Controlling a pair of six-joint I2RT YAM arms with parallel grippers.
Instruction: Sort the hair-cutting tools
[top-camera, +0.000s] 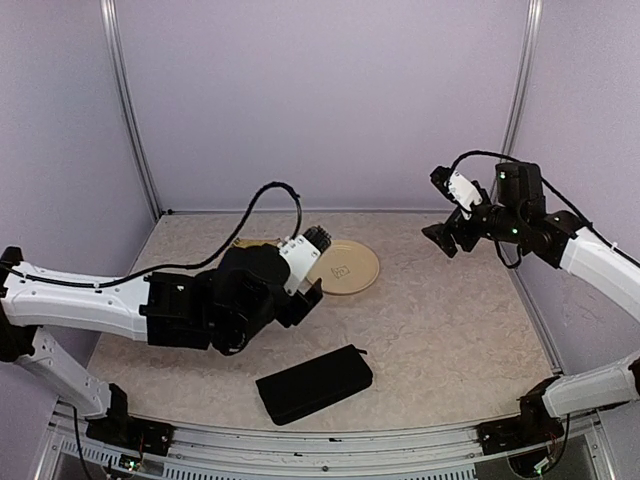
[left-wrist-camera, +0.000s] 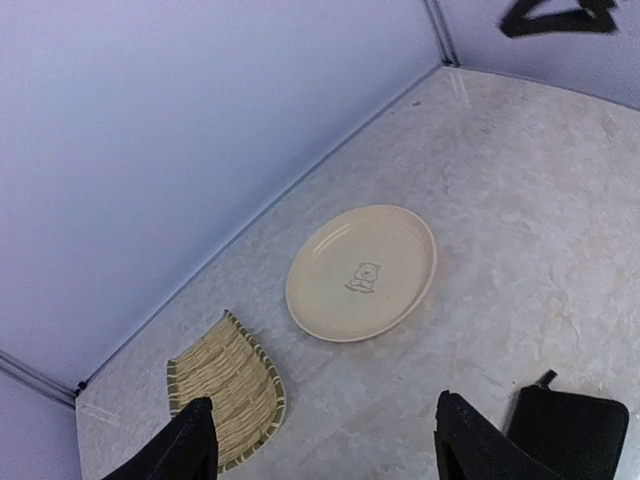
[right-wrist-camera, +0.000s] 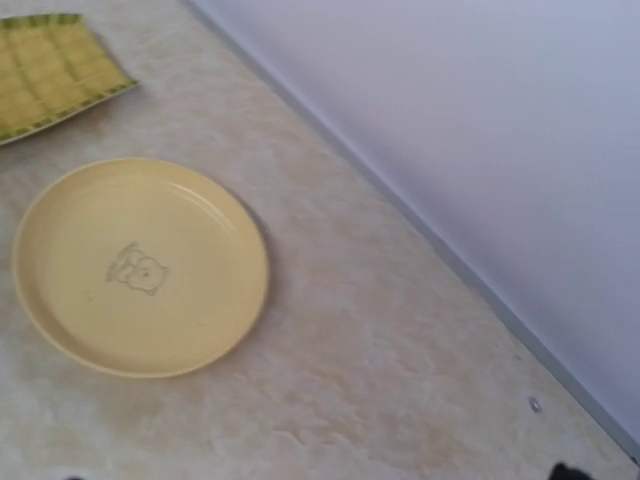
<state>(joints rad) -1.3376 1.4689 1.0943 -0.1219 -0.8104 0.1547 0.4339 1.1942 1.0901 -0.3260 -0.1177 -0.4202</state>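
- Two arms reach over the table (top-camera: 440, 340). The left gripper (left-wrist-camera: 325, 438) is held high and tilted down, jaws wide, nothing between them.
- Ahead of it lies a cream plate (left-wrist-camera: 360, 272), bare. A woven tray (left-wrist-camera: 225, 390) is just ahead of one finger and a black case (left-wrist-camera: 570, 435) beside the other.
- The right gripper (top-camera: 445, 238) is raised high, jaws spread and empty, well apart from the plate.
- I cannot tell where the hair-cutting tools are.
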